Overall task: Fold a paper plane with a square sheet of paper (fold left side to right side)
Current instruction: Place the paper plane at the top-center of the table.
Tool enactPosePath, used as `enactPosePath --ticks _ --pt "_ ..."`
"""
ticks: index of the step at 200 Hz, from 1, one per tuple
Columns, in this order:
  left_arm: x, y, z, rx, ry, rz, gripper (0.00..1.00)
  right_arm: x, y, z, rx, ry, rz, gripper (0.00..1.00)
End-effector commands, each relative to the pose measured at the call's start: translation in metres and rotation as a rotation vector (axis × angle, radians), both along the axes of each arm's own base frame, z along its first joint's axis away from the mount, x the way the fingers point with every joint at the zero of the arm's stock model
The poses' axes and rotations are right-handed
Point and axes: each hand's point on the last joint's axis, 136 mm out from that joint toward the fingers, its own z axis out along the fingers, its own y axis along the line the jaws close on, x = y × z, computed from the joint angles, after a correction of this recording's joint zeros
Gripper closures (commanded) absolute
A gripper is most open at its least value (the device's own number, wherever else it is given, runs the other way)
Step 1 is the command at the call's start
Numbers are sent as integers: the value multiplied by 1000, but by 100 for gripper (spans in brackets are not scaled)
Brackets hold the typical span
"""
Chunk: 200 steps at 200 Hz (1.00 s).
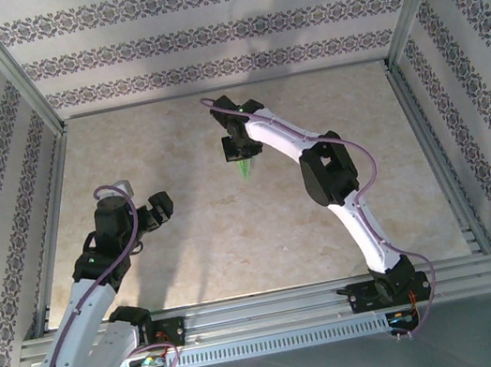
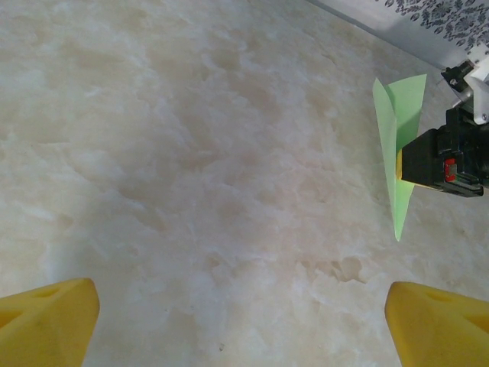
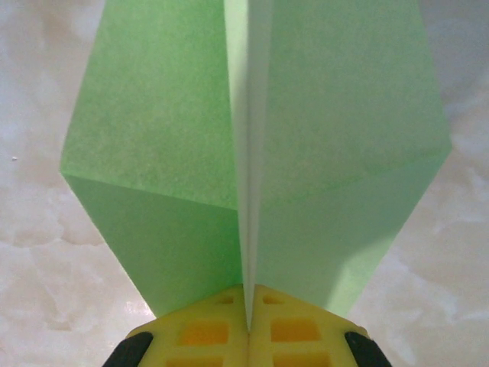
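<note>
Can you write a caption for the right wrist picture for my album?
The right gripper pinches the paper plane by its centre fold over the table.

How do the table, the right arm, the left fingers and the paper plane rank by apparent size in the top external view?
1. table, by far the largest
2. right arm, raised nearer the camera
3. left fingers, spread apart
4. paper plane, a small green sliver here
</note>
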Motion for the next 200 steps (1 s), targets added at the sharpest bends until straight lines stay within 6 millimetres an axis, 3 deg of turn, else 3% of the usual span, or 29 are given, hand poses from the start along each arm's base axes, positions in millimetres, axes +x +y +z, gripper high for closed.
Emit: enactPosePath --ticks 1,41,113,200 --pt "-2 3 -7 21 29 -11 3 0 -10 -9 -36 31 -1 100" --pt "-1 -1 -9 11 40 -29 3 2 -11 -18 -40 42 -1 100" --pt "1 -3 -12 7 46 -33 3 -2 -11 -29 -50 62 2 77" --pt "2 -1 -7 24 42 -33 3 -7 -11 -35 -52 79 9 56"
